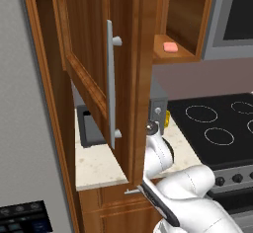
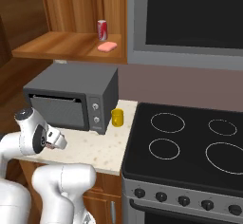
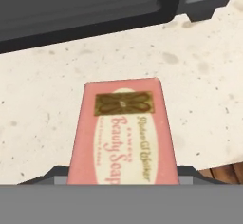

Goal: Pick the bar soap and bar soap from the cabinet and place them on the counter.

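Hand view: pincer wide — clasps bar soap above counter.

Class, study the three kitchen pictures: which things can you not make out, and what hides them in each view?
- Hand, hand view: fingertips hidden behind the bar soap.
- That soap's lower end: cut off at the bottom.
- Counter, left base view: partly hidden by the open cabinet door.
- Can label, right base view: too small.

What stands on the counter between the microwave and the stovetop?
A small yellow object stands on the counter between the microwave and the stovetop, clearest in the right base view.
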